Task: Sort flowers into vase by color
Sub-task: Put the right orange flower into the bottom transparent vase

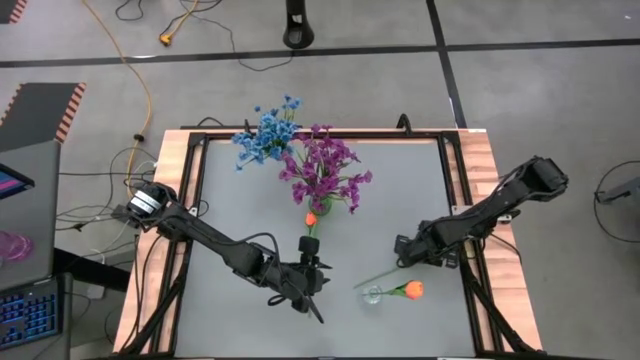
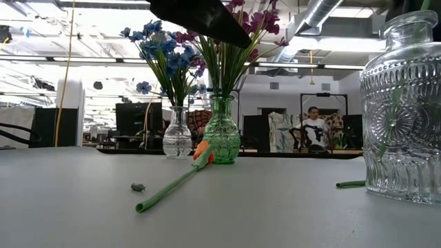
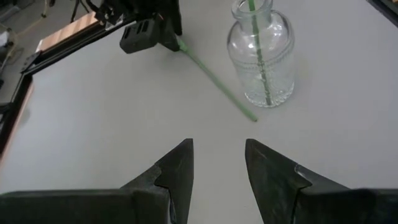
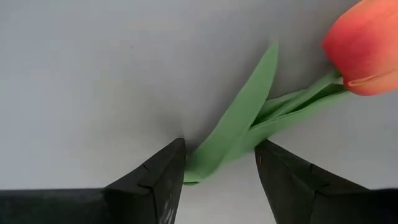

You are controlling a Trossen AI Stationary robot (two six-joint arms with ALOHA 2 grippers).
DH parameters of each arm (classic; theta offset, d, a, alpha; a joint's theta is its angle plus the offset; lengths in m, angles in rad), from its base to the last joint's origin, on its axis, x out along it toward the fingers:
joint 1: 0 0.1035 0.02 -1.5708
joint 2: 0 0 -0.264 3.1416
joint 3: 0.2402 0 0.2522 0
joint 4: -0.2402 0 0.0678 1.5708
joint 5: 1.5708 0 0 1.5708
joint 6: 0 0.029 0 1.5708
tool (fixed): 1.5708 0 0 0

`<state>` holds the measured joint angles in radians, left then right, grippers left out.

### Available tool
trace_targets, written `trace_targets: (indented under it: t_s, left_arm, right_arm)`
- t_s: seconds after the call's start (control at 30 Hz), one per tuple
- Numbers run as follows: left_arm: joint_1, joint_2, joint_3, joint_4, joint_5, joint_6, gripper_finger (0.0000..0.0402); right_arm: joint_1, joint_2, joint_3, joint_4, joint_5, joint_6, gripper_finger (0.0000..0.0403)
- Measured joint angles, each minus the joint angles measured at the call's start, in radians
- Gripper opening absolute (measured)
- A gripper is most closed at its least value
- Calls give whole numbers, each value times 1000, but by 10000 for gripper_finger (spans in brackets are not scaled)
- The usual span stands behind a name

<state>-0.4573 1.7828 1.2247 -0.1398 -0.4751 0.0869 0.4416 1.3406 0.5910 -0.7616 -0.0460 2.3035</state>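
Note:
A clear glass vase [image 1: 373,294] [image 3: 261,56] stands near the table's near edge with an orange-red tulip [image 1: 412,290] in it. A second tulip lies on the table, its stem [image 3: 214,78] pointing at that vase. My right gripper [image 1: 403,260] [image 4: 221,162] is open, with that tulip's leaves [image 4: 239,121] between its fingers and the bud [image 4: 367,50] beyond them. My left gripper [image 1: 315,303] [image 3: 219,162] is open over bare table, left of the vase. A third tulip [image 1: 310,220] [image 2: 201,153] lies flat by the green vase [image 2: 222,134].
Blue flowers [image 1: 265,135] [image 2: 162,55] stand in a small clear vase [image 2: 178,134] and purple ones [image 1: 325,170] [image 2: 262,21] in the green vase, both at the far middle. A small green scrap [image 2: 138,186] lies on the table. Metal rails [image 1: 455,180] frame the table.

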Motion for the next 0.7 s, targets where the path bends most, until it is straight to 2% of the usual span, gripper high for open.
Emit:
trace_targets:
  t_s: [0.2,0.7]
  left_arm:
    - [0,0,0,-1,0,48,132]
    - [20,1,0,-1,-1,71,132]
  right_arm:
    - [-11,38,2,38,3,3,199]
    - [-74,47,0,55,36,-6,84]
